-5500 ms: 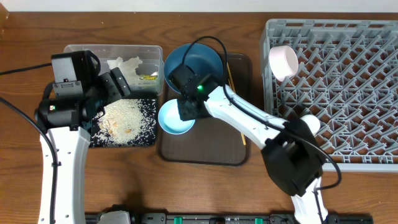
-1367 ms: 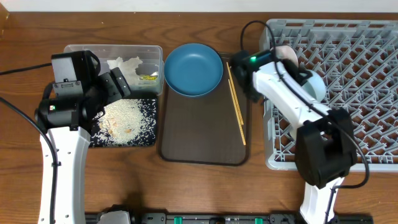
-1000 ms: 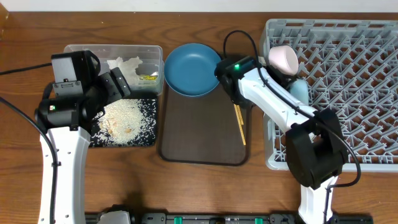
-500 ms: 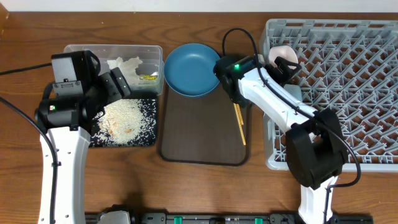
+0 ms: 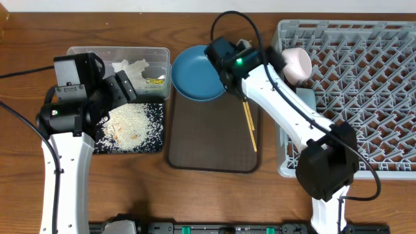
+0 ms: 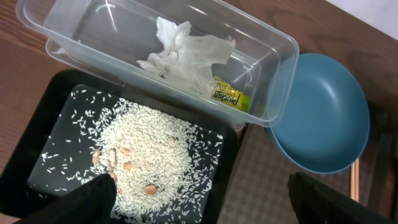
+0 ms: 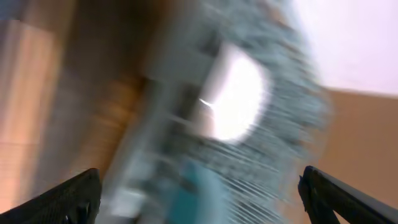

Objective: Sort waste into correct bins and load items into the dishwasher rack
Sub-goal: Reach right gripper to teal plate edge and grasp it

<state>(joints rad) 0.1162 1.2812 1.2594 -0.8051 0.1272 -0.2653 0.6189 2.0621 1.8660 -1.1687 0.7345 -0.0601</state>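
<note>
The left fingers (image 6: 87,196) are held wide apart and empty above the black tray (image 6: 37,143), where rice (image 6: 152,168) is heaped. Tissue paper (image 6: 183,53) and a yellow wrapper (image 6: 227,96) are contained in the clear tub (image 6: 283,81). The right fingers (image 7: 68,196), blurred, are spread wide with nothing gripped, near the left edge of the rack. Chopsticks (image 5: 249,127) are laid on the brown tray (image 5: 208,143). A small cup (image 5: 297,63) is lodged in the rack (image 5: 364,97).

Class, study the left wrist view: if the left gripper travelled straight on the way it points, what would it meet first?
Most likely the loose rice heaped in the black tray, which lies ahead of the open left gripper. The clear tub sits beyond it, though depth is hard to judge.
</note>
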